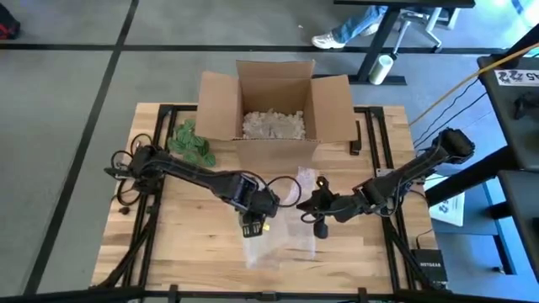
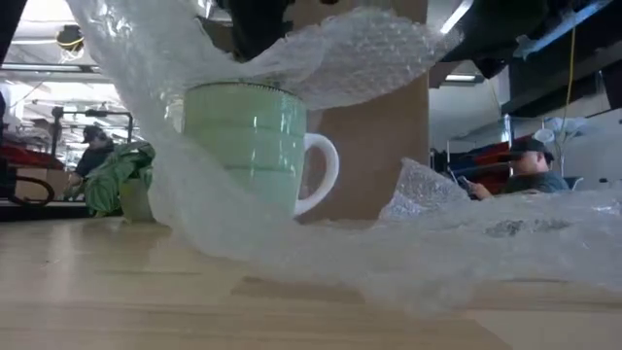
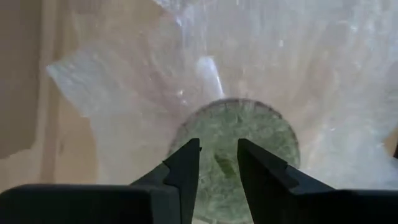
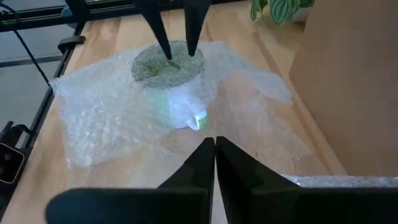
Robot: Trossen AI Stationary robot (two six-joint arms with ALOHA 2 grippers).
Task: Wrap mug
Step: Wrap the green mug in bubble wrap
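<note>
While the left hand [image 4: 177, 53] presses bubble wrap [image 4: 99, 118] onto the green mug [image 2: 255, 146] with fingers slightly apart, the right hand [image 4: 214, 149] hovers nearby, pinched together.

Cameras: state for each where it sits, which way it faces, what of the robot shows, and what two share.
High: overhead, angled down; both arms, cardboard box.
Low: table height, level; mug under bubble wrap.
Left wrist: down past left pincer onto the covered mug.
Right wrist: past shut right pincer toward the mug.
Shared: both wrist views show the wrapped mug and the left pincer's fingers.
</note>
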